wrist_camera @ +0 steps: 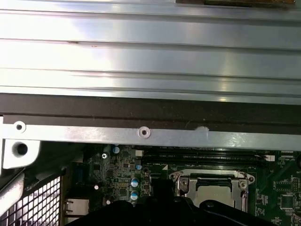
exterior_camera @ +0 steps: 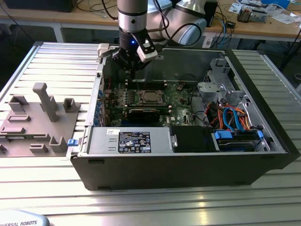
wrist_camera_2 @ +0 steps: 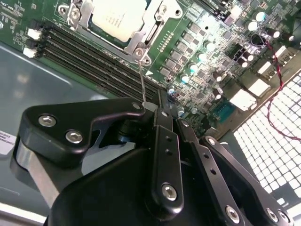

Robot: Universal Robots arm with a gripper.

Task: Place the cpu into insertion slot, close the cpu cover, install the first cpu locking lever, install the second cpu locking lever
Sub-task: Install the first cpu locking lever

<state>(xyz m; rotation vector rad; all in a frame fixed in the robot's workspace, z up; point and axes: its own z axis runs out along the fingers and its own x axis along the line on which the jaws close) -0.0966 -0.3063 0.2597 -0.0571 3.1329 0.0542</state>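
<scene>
- We are seeing the hand (exterior_camera: 133, 63) hanging inside the open computer case (exterior_camera: 263, 155), above the green motherboard (exterior_camera: 176, 101) and just behind the insertion slot (exterior_camera: 149, 97).
- In the second wrist view the fingers (wrist_camera_2: 165, 141) are standing close together beside a thin metal lever (wrist_camera_2: 141, 77); we cannot tell if they are gripping it.
- The cpu (wrist_camera_2: 117, 16) is lying in the slot, and the cpu cover (wrist_camera_2: 153, 26) is lying down around it.
- The case is resting on the ribbed bench (exterior_camera: 51, 61).

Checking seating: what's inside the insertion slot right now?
The cpu sits in the insertion slot, its silver-grey top showing through the cpu cover window. The contacts beneath the chip are hidden.
</scene>
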